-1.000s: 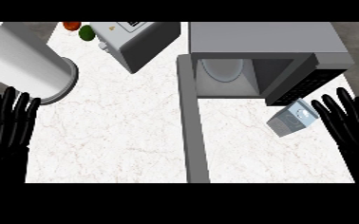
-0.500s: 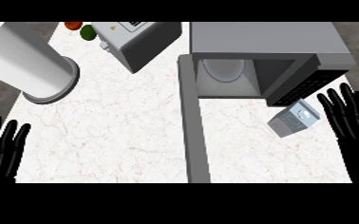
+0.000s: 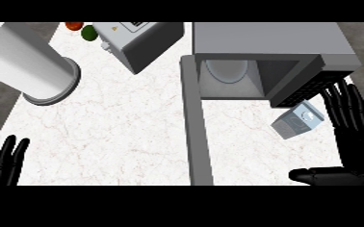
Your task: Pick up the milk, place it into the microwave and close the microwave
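The milk (image 3: 298,121) is a small grey-white carton standing upright on the white counter (image 3: 128,134). It sits just in front of the microwave (image 3: 266,57), near the microwave's right corner. Nothing is holding it.

The right hand (image 3: 347,125) is just beside the milk, on the side away from the microwave's door. Its fingers are straight and spread wide, pointing toward the microwave, and its thumb sticks out low down below the milk. It may be brushing the carton's edge, but that is hard to tell from here.

The microwave is open. Inside it you can see a round plate (image 3: 227,71). Its door (image 3: 198,125) swings out from the microwave's left side and runs down across the counter.

The left hand (image 3: 11,159) rests far from the microwave, at the counter's left edge, open with fingers up.

Left of the microwave stands a toaster (image 3: 138,41). Farther left is a big white cylinder (image 3: 35,69). Left of the toaster sit a red thing (image 3: 73,25) and a green thing (image 3: 89,32).
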`<state>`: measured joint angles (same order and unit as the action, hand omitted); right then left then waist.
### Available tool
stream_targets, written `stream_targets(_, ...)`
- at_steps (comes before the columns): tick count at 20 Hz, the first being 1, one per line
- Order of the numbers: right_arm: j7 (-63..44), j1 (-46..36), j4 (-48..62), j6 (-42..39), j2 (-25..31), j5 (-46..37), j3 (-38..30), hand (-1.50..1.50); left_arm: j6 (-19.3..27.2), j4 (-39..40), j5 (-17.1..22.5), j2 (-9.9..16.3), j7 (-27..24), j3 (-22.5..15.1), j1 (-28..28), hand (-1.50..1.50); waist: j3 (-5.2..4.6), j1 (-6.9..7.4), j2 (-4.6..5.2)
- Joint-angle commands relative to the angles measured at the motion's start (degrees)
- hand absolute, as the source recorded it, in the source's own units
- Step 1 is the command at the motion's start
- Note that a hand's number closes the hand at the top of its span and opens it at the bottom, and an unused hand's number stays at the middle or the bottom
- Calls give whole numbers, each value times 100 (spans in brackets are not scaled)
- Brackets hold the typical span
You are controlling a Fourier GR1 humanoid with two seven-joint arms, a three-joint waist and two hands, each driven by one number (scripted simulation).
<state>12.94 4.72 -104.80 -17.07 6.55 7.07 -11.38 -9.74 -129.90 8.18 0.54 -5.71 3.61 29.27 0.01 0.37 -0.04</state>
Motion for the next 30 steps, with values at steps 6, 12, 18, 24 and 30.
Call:
stream_targets(6,1315,-472,1826,-6,200,-417,-390,-150,-54,-105,-171,-53,-438,-247,487,-150,2,20,2)
stream_targets(12,1689,-764,2710,91,601,-536,-771,-150,-250,77,192,27,-347,150,317,-150,0,2,3)
stream_targets(18,2306,-1105,4015,-236,1134,-778,-870,-150,-128,-503,46,11,-124,-188,684,-150,4,36,7)
stream_targets(24,2645,-1286,4771,-399,1394,-983,-801,-150,-177,-372,14,-51,-457,-166,824,-150,2,37,3)
stream_targets(30,3153,-1589,5666,-80,1355,-1281,-740,-150,-206,-277,166,66,-171,-2,507,-150,3,26,12)
